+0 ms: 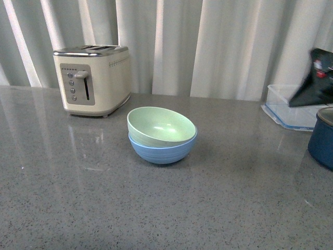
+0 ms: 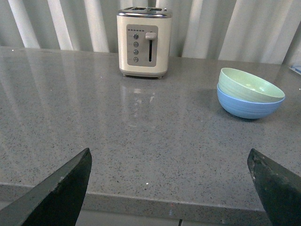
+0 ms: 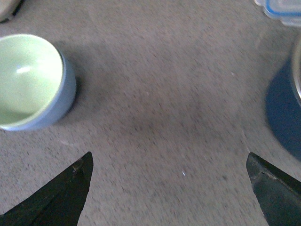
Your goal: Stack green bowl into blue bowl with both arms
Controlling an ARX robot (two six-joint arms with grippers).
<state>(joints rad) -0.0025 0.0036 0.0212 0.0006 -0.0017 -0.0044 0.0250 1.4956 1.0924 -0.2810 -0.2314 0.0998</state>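
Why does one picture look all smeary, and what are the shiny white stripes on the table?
The right wrist view is smeared by motion blur: the counter speckles streak and the green bowl has soft edges. The front view is sharp except a blurred black arm at the right edge. In the left wrist view, the stripes beside the toaster are curtain reflections.

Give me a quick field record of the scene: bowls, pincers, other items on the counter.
green bowl: nested in the blue bowl, sitting tilted
blue bowl: upright on the counter
left pincer: open, empty, back near the counter's edge
right pincer: open, empty, above bare counter
toaster: behind the bowls, to the left
navy pot: far right
clear container: right rear
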